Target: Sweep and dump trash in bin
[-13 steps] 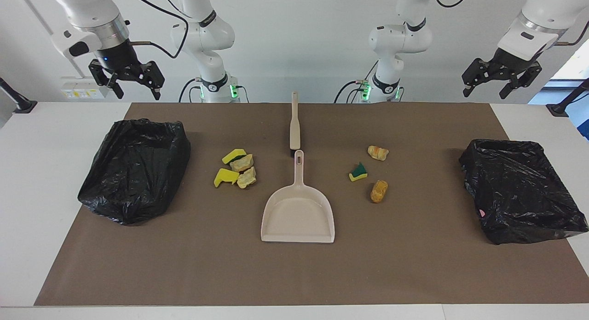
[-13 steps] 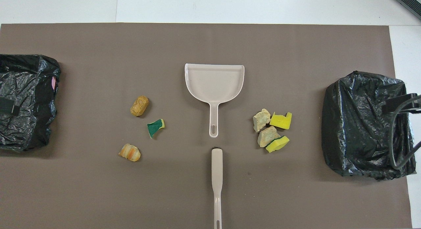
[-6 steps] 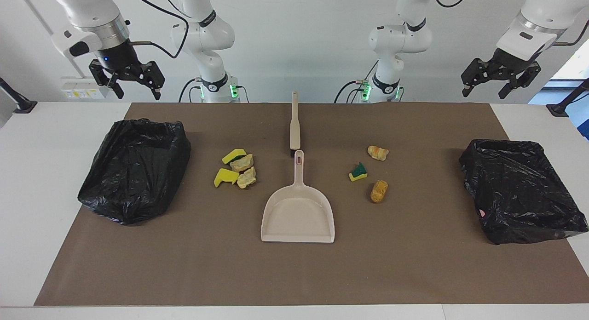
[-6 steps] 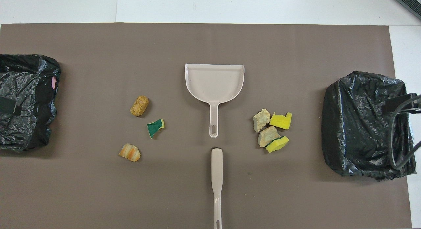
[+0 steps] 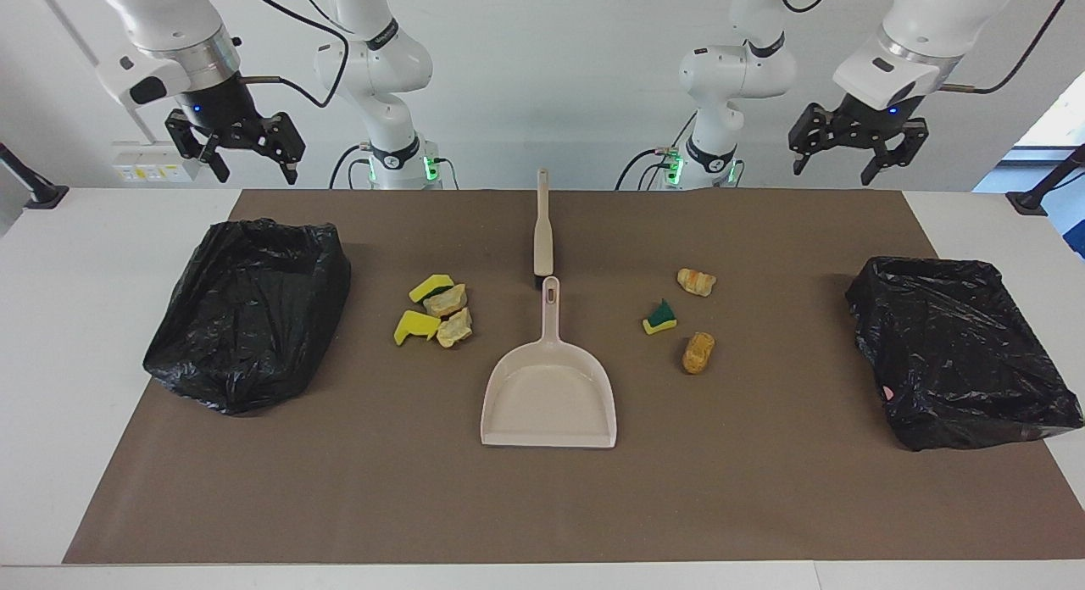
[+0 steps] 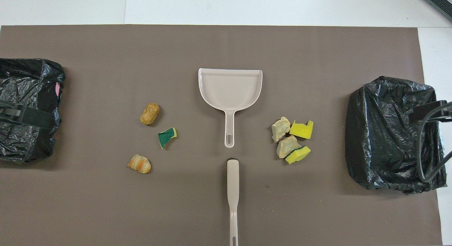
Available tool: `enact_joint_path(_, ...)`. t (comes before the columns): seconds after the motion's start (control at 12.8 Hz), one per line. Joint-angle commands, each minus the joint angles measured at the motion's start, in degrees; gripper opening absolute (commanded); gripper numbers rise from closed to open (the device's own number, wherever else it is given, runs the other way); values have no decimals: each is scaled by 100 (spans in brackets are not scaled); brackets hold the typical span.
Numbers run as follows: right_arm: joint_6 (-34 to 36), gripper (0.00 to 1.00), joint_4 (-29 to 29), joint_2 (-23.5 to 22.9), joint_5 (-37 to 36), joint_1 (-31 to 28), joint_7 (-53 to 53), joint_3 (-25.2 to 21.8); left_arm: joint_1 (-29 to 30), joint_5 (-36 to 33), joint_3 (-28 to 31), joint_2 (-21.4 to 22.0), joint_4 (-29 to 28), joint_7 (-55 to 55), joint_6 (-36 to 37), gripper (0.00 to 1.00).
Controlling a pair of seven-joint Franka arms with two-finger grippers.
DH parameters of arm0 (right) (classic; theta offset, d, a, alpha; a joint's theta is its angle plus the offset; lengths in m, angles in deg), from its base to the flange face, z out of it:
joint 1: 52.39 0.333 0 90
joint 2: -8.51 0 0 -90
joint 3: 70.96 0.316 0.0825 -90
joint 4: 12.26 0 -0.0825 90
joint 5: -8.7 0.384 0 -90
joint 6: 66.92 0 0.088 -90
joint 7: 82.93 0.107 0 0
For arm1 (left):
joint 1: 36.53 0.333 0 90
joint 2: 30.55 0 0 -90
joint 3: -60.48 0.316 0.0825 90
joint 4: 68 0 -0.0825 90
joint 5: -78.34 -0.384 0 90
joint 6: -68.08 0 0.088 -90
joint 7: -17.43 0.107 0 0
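The trash lies on the brown mat in two groups. A cluster of several sponge chunks and tan lumps [image 5: 434, 310] [image 6: 291, 138] lies toward the right arm's end. A striped lump [image 5: 696, 281] [image 6: 139, 163], a green-yellow sponge chunk [image 5: 659, 318] [image 6: 166, 137] and an orange lump [image 5: 698, 353] [image 6: 150, 113] lie toward the left arm's end. My right gripper [image 5: 252, 168] is open and empty, raised above the table's edge near the black bin [image 5: 250, 310]. My left gripper [image 5: 839, 168] is open and empty, raised above the black bin at the left arm's end.
A beige dustpan [image 5: 549, 395] [image 6: 230, 87] lies at the mat's middle, handle toward the robots. A beige brush [image 5: 542, 225] [image 6: 232, 193] lies in line with it, nearer the robots. A second black-bagged bin [image 5: 958, 353] [image 6: 28, 108] stands at the left arm's end.
My left gripper has moved from the table's end in toward the middle, still raised. My right gripper has barely moved. Nothing on the mat has moved.
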Motion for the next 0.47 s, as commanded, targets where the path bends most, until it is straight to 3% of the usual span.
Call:
enact_joint_path(0.0,-115,100,93,56,-62,-20,-137,43,-31,145,-518,603,-1013,-497,-472,100)
enact_joint_path(0.39,-115,100,102,65,-62,-11,-120,43,-31,435,-1809,771,-1928,-1876,-1183,100)
